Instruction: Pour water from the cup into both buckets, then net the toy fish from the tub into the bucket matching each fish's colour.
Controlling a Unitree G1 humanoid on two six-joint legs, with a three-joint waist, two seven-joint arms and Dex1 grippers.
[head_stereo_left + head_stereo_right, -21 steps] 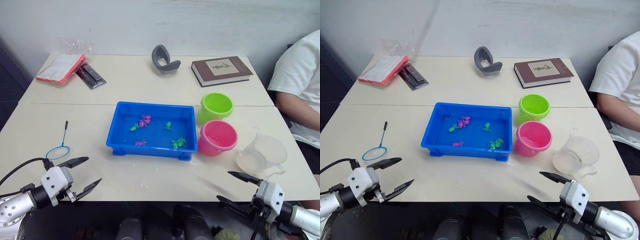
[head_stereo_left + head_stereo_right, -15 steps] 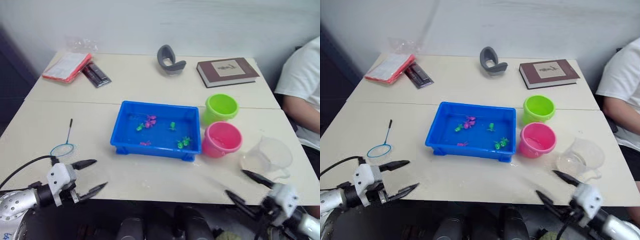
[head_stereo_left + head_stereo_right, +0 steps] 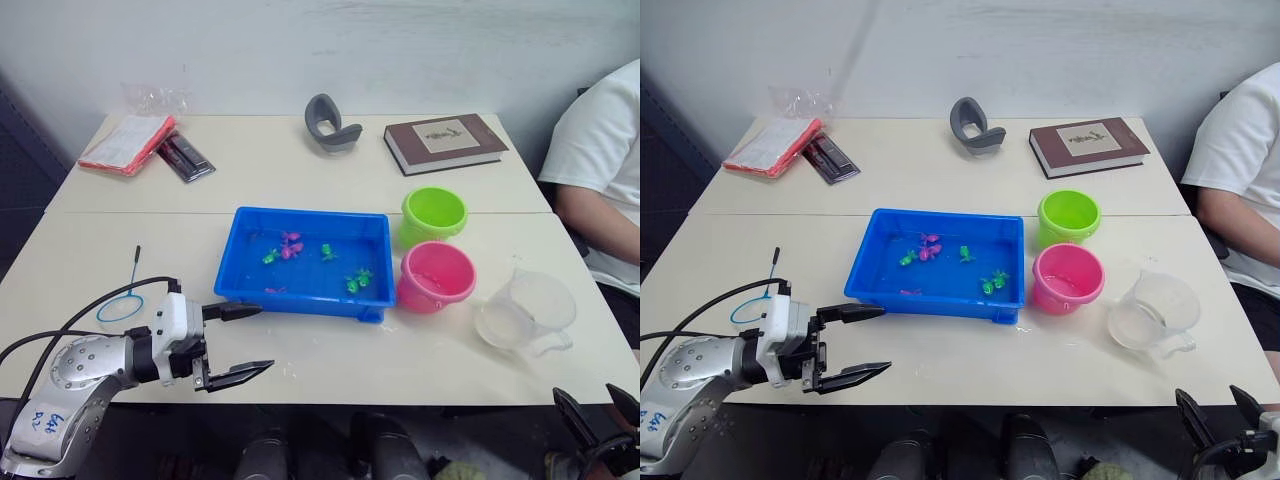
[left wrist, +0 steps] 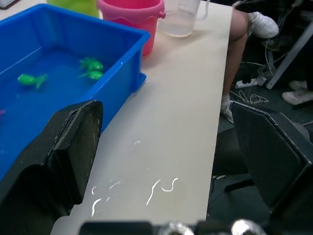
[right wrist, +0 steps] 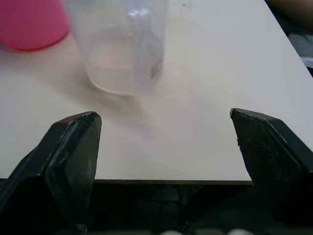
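Note:
The blue tub sits mid-table holding water, with several tiny green fish and pink fish. Right of it stand the lime green bucket and, nearer to me, the pink bucket. The clear cup stands right of the pink bucket, a little water in it. The net lies flat on the table left of the tub. My left gripper is open and empty just in front of the tub's near left corner. My right gripper is open and empty out past the table's front edge, facing the cup.
At the back of the table lie a brown book, a grey curved object, a red packet and a black flat item. A person in a white shirt sits at the right edge. Water drops spot the table in front of the tub.
My left gripper has moved right, from beside the net to the tub's near left corner. My right gripper has moved back past the table edge. The camera has shifted.

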